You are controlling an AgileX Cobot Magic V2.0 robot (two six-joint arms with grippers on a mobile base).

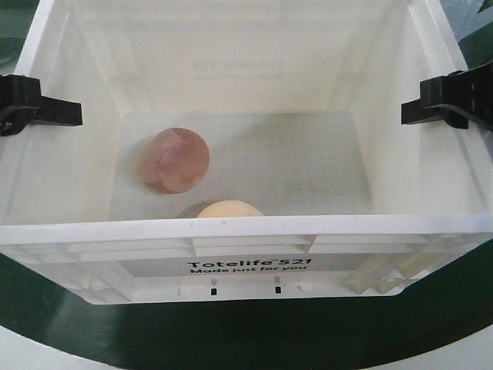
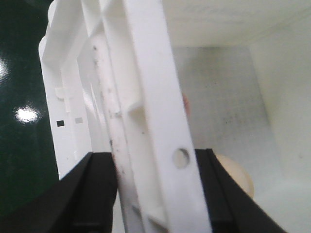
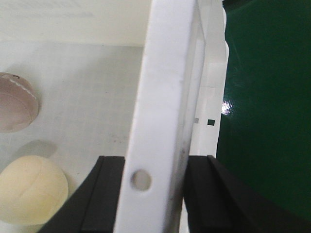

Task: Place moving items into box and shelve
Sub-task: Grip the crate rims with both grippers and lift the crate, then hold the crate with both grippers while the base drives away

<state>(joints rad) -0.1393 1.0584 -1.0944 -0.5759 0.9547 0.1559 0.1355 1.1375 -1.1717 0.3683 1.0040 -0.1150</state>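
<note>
The white box [image 1: 254,227], printed "Totelife 521", fills the front view. Both moving items lie on its floor: the dusty pink ball [image 1: 173,159] at the left middle and the yellow-orange ball [image 1: 229,209] against the near wall, half hidden by the rim. My left gripper [image 1: 52,110] is shut on the left rim, and my right gripper [image 1: 430,108] is shut on the right rim. In the left wrist view the left gripper [image 2: 155,194] has its black jaws pressed on both sides of the rim [image 2: 150,111]. The right gripper [image 3: 153,194] clamps the rim [image 3: 165,97] the same way, beside the pink ball [image 3: 14,104] and yellow ball [image 3: 29,194].
A dark green glossy surface [image 1: 231,335] lies under and around the box, with a pale border at the lower corners [image 1: 15,347]. The same green surface [image 3: 267,97] shows outside the box wall in both wrist views.
</note>
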